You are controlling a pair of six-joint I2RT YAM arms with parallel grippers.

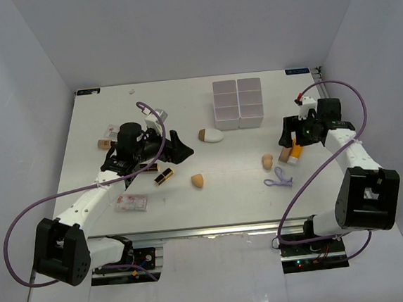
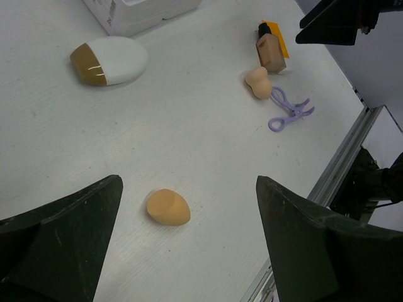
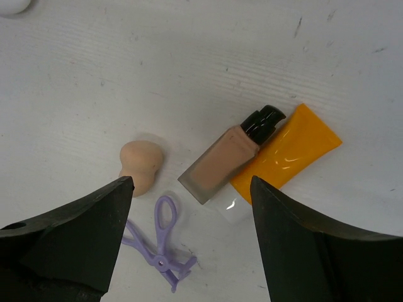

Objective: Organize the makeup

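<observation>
My left gripper [image 1: 178, 150] is open and empty above the table; in its wrist view [image 2: 189, 182] an orange egg-shaped sponge [image 2: 168, 207] [image 1: 198, 182] lies on the table between the jaws, nearer the left one. A white oval piece with a brown tip [image 1: 211, 134] [image 2: 109, 60] lies beyond it. A black-and-gold lipstick [image 1: 163, 176] lies beside the left arm. My right gripper [image 1: 294, 140] [image 3: 189, 182] is open and empty over a tan foundation bottle [image 3: 228, 162] [image 2: 271, 51], an orange tube [image 3: 291, 151], a pale sponge [image 3: 140, 165] [image 1: 267, 161] and a purple loop [image 3: 160, 242] [image 1: 278, 181].
A white multi-compartment box [image 1: 238, 104] [image 2: 138, 12] stands at the back centre. A pink packet [image 1: 131, 203] lies near the left arm, and small items [image 1: 106, 141] lie behind the left wrist. The table's front rail [image 2: 343, 167] runs well in front of the left gripper.
</observation>
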